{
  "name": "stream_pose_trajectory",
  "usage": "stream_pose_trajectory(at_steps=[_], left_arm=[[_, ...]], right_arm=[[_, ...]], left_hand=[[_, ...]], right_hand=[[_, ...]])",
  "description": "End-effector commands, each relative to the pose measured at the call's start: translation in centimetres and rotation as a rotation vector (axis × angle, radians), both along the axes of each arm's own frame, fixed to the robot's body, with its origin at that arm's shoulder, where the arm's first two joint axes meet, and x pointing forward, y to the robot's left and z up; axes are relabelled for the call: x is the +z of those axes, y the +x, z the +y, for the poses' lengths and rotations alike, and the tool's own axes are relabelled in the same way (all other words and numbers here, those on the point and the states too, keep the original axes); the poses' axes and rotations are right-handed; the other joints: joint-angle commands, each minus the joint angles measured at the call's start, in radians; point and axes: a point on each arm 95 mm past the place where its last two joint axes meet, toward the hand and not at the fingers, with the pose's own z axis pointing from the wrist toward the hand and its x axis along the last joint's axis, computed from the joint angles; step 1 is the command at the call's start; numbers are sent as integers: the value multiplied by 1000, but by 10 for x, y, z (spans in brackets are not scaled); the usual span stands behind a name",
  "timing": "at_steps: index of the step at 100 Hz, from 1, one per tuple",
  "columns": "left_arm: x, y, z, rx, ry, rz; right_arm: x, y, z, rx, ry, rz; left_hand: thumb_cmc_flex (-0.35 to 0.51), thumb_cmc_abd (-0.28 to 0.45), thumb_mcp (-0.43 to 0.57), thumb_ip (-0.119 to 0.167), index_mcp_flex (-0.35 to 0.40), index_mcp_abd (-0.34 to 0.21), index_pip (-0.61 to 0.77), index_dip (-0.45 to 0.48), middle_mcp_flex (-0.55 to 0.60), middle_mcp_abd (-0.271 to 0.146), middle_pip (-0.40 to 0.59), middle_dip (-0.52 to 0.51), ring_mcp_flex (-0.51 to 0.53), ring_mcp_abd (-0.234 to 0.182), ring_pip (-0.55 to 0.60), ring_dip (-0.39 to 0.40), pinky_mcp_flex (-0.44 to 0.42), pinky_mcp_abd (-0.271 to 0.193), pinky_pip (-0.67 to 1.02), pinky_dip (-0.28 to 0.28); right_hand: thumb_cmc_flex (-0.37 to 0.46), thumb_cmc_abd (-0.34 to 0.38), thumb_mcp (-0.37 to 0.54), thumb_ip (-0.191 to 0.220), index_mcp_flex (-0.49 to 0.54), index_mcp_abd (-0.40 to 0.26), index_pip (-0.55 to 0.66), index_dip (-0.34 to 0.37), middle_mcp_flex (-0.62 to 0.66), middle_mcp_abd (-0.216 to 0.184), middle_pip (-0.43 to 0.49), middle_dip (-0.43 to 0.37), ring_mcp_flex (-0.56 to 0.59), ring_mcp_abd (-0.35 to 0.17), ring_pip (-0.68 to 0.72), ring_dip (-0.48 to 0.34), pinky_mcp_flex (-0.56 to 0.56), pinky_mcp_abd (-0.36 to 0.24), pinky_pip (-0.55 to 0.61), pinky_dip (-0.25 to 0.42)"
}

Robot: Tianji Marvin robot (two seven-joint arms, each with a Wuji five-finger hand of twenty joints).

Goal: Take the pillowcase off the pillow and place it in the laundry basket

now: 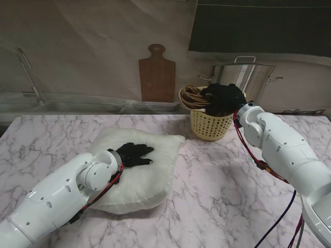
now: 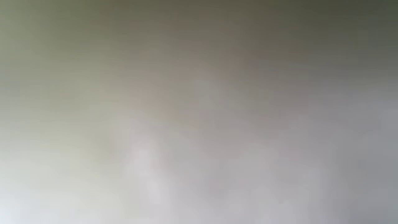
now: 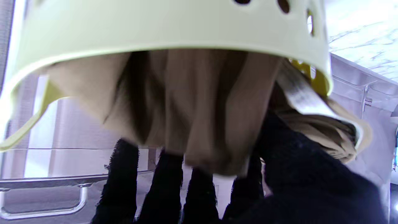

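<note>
The bare white pillow [image 1: 142, 173] lies on the marble table left of centre. My left hand [image 1: 133, 154] rests flat on its top with the fingers spread, holding nothing. The left wrist view is a grey blur. The tan pillowcase [image 1: 193, 96] is bunched inside the pale yellow laundry basket [image 1: 208, 128], spilling over its rim. My right hand [image 1: 223, 98] hovers on top of it at the basket's mouth. In the right wrist view the pillowcase [image 3: 192, 102] fills the basket [image 3: 155, 31], and my right hand [image 3: 279, 186] shows straight, spread fingers [image 3: 161, 186] against the cloth, not closed around it.
A wooden cutting board [image 1: 156, 75] leans on the back wall left of the basket. A steel pot [image 1: 243, 76] stands at the back right. A sink with a faucet [image 1: 28, 72] lies at the back left. Marble table top [image 1: 222, 191] stretches between pillow and right arm.
</note>
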Motion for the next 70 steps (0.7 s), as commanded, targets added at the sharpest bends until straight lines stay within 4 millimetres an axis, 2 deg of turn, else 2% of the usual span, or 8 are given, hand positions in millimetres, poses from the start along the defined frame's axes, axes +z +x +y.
stream_pose_trajectory(at_steps=[1,26,36,54,70], left_arm=[[-18,-10,-4,-7,9,57],[-18,-9,-5,-10,6,54],[-17,-9,-5,-11,2,48],[-8,-9,-3,-2,-15,12],[11,-12,1,12,-42,-58]], right_arm=[[-4,-4,-10,-12,-30,6],[3,-18,-21,-1,-98,8],[9,-26,-26,2,-111,-10],[31,-48,-33,15,-125,-68],[56,-71,-34,34,-105,-135]], left_hand=[[44,3,-4,8,-22,-47,-7,16,-21,-52,-4,5,23,55,14,-12,-6,57,519,-11],[43,3,-5,8,-23,-47,-8,16,-22,-53,-5,4,22,55,13,-12,-6,58,519,-11],[40,2,-6,8,-23,-47,-7,16,-22,-53,-5,4,21,54,13,-12,-7,57,518,-12],[24,-1,-9,7,-21,-46,-6,17,-24,-53,-6,4,9,56,7,-15,-14,65,513,-13],[0,-6,-11,6,-16,-46,-3,19,-60,-43,-20,-1,-14,59,-4,-21,-25,76,501,-16]], right_hand=[[-27,-33,-1,31,-32,37,-21,-22,-36,9,-25,-14,-34,3,-31,-24,-15,-3,-15,-11],[-20,-48,30,33,-37,33,-35,-37,-37,6,-29,-16,-24,2,-25,-26,-7,-2,6,-15],[-56,-34,12,29,-29,37,-36,-42,-27,13,-32,-18,-14,24,-19,-23,-14,31,8,-19],[-93,7,-43,32,11,41,-44,-47,16,38,-49,-25,13,64,-14,-7,-15,80,9,-18],[-124,56,-119,38,44,60,-74,-40,33,79,-71,-30,21,90,-26,11,-18,100,-4,-12]])
